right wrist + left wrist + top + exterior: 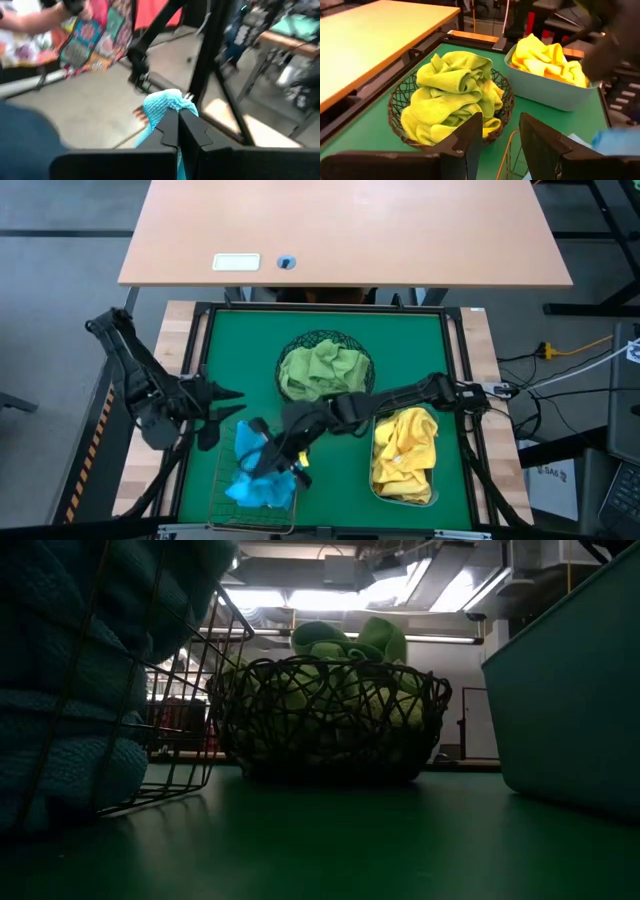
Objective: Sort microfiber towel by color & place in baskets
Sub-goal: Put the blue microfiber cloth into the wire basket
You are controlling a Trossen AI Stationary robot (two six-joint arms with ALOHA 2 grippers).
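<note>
Three baskets on the green counter (pixel 420 340): black wire bowl (pixel 326 368) heaped with green towels, plastic tub (pixel 405 457) with yellow towels, copper basket (pixel 255 480) with blue towels. Right end effector (pixel 268 452), over the copper basket, pinches a blue towel (pixel 165 107). Left end effector (pixel 225 412) waits spread beside the copper basket.

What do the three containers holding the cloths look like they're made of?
The round bowl with the green cloths looks like dark woven wire: open mesh, light passing through. The rectangular basket under the blue cloths seems to be thin copper-toned metal wire in a grid. The tub with the yellow cloths looks like smooth pale plastic with solid walls and rounded corners.
</note>
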